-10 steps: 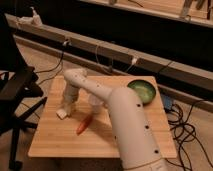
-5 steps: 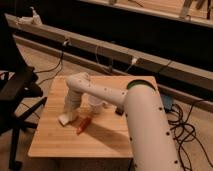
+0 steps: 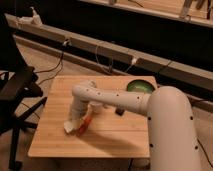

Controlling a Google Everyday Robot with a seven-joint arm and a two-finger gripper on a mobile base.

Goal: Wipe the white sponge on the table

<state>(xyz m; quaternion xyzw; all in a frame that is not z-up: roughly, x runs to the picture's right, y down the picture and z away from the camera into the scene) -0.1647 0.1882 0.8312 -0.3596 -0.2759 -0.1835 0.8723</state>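
The white sponge [image 3: 69, 126] lies flat on the light wooden table [image 3: 55, 142], left of centre. My gripper [image 3: 73, 121] reaches down from the white arm's bend [image 3: 83, 93] and is shut on the sponge, pressing it against the tabletop. An orange-red carrot-like thing [image 3: 84, 126] lies just right of the sponge, touching or nearly touching it. A white cup [image 3: 95, 106] stands behind the wrist, partly hidden by the arm.
A green bowl [image 3: 139, 86] sits at the table's back right corner. A small dark object [image 3: 120, 111] lies under the forearm. A black office chair [image 3: 17, 92] stands close to the table's left edge. A rail with cables [image 3: 110, 55] runs behind.
The gripper and the sponge have slid together toward the table's front and slightly right, closer to the orange-red thing. The arm's bend has swung to follow.
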